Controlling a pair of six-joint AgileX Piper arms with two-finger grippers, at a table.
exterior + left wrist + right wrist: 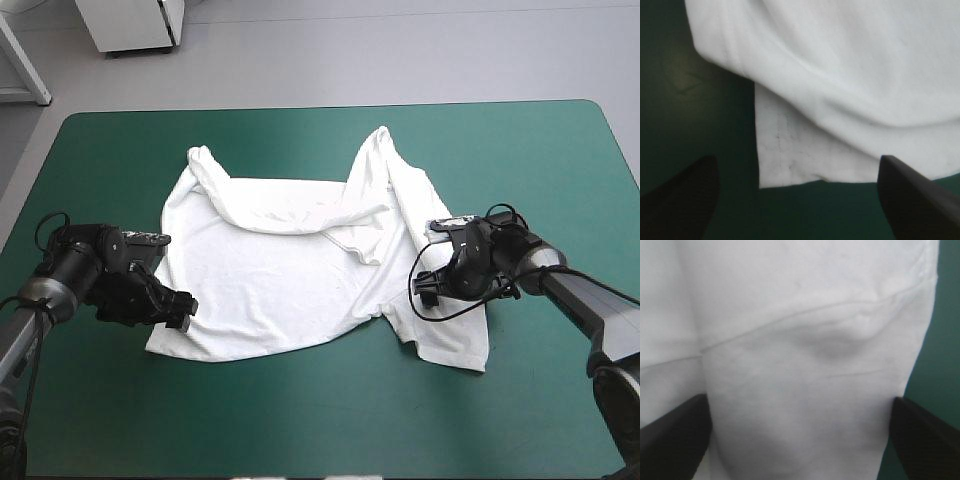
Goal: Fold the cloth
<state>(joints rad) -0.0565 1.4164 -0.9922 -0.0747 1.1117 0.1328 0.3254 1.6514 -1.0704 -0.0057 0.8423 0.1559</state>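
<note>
The T-shirt (280,290) is lying spread across the middle of the table, white against the teal-green cover (320,430), mostly flat but far from tidy. At its left side, the left gripper (178,312) is sitting low by the shirt's left edge, close to the near corner of the hem. Its black fingers (685,200) are standing wide apart, holding nothing, with bare cover and a squared corner of cloth just ahead of them. That corner is lying thin and flat, a faint line of stitching running along it, while a thicker, rounded roll of fabric is overlapping it from behind.

Moving across, the body of the shirt is looking soft and limp (matte, no sheen anywhere). Its far part is doubling over toward the middle in a long curved ridge that is starting at the far-left sleeve, and a narrow fold is rising to a point toward the table's far edge. Shallow creases are crossing the centre.

On the right, a sleeve-like flap is trailing toward the near edge. The right gripper (430,288) is positioned over this part, its fingers (925,440) likewise spread wide and gripping nothing. White cloth is filling the gap between them, a seam is running across it beside a small puffed wrinkle, and a strip of cover is showing next to one finger
</note>
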